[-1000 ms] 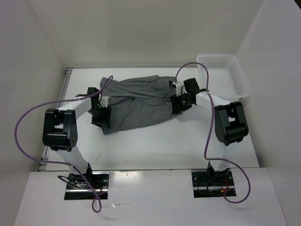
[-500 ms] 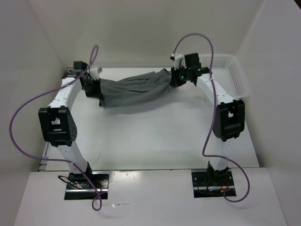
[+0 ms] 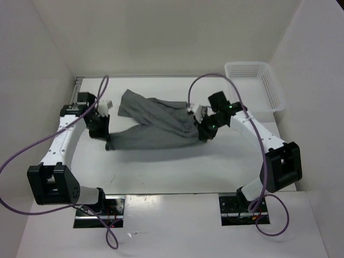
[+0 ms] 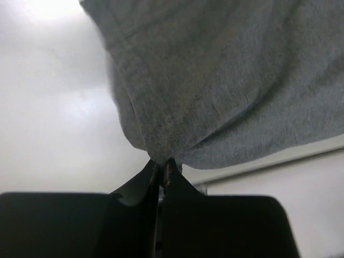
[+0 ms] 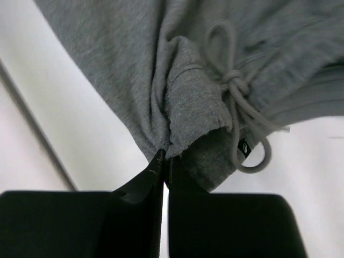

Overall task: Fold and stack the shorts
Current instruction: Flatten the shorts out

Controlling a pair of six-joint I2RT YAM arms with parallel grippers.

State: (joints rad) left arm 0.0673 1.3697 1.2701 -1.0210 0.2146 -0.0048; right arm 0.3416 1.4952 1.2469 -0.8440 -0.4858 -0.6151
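Observation:
The grey shorts (image 3: 153,122) hang stretched between my two grippers over the middle of the table. At their left end my left gripper (image 3: 109,144) is shut on a pinch of grey fabric (image 4: 161,153). At the other end my right gripper (image 3: 203,134) is shut on the waistband edge (image 5: 191,126). The knotted drawstring (image 5: 236,86) dangles just beside that grip. A loose flap of the shorts (image 3: 129,102) sticks up toward the back left.
A white mesh basket (image 3: 271,88) stands at the back right corner, against the right wall. White walls close the table on three sides. Purple cables loop over both arms.
Both grippers pinched shut on the shorts and lifted them toward the back. They have since come forward and lower, with the shorts still held between them.

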